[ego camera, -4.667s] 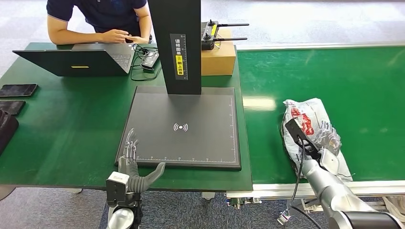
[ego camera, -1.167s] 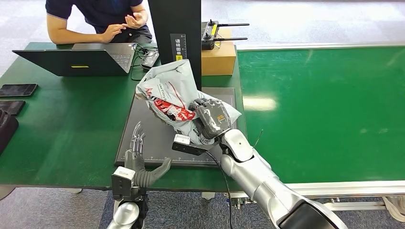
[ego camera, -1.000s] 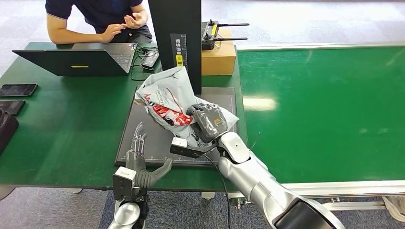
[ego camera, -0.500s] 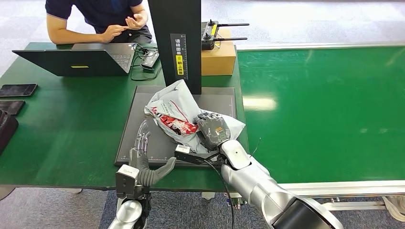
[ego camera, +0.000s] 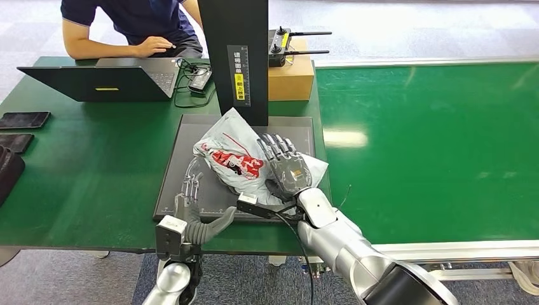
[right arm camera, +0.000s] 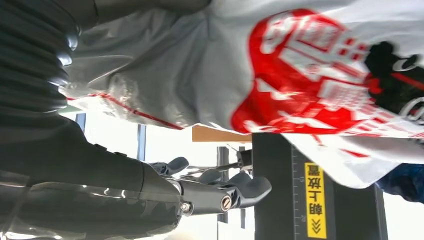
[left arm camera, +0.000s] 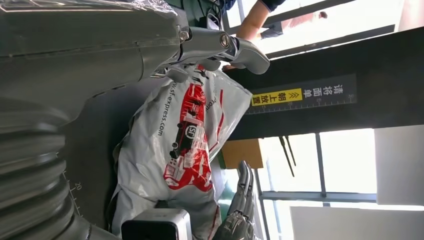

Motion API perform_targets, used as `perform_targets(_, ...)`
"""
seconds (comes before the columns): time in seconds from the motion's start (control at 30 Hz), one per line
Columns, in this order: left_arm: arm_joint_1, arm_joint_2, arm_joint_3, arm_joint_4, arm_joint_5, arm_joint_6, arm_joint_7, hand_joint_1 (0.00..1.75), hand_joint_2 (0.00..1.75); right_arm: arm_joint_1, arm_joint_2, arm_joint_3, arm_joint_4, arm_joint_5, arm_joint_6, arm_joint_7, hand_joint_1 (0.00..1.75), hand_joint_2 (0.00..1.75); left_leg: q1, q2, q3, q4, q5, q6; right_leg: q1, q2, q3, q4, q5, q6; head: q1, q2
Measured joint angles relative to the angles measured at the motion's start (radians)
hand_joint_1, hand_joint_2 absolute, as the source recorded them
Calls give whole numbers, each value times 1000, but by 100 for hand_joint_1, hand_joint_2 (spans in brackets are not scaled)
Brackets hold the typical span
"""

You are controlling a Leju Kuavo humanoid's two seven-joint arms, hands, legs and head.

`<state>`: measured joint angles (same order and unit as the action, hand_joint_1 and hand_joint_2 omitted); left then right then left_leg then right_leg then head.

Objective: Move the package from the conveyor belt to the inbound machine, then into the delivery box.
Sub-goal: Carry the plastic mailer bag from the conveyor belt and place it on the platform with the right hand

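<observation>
Package (ego camera: 238,159) lies on the inbound machine's scan plate (ego camera: 184,159), my right hand (ego camera: 287,166) spread open against it, holding nothing; withdrawing carelessly, I judge, could drag it off.

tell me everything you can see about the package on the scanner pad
The package is a soft, crinkled grey-white plastic courier bag with a large red printed logo and small web-address lettering. It lies rumpled on the dark pad of the inbound machine, one corner reaching up against the machine's black post. The right robot hand is at its right side with fingers spread open, seemingly not gripping it. The left robot hand is open at the pad's near edge, close to the bag; contact is unclear.
</observation>
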<state>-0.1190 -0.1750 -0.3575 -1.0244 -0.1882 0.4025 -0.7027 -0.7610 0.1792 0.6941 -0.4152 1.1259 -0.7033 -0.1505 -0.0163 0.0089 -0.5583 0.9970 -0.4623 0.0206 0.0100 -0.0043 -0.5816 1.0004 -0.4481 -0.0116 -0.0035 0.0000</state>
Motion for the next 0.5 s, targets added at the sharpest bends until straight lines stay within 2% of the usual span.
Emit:
perform_targets(0.1,-4,1,-2,6,3,6,0,0,175,27,-7,-50,-50,39,0,-52,0,0,0,0,0,0,0,0,0,0,0,0,0,0,0,0)
perform_targets(0.17,-5,1,-4,9,5,12,0,0,175,53,-7,-106,-97,72,0,-121,0,0,0,0,-1,0,0,0,0,0,0,0,0,0,0,0)
perform_targets(0.3,-6,1,-8,16,5,24,0,0,175,114,15,-289,-213,93,0,-311,0,175,0,0,-2,0,0,0,0,0,-1,0,0,0,0,0)
perform_targets(0.4,-6,1,-10,20,9,25,0,0,175,153,45,-442,-288,14,0,-469,0,175,0,0,-2,0,0,0,0,0,-2,0,0,0,0,0)
perform_targets(0.5,-5,2,-12,21,17,24,0,0,175,183,62,-530,-332,-162,1,-535,0,175,0,0,-2,0,0,0,0,0,-2,0,0,0,0,0)
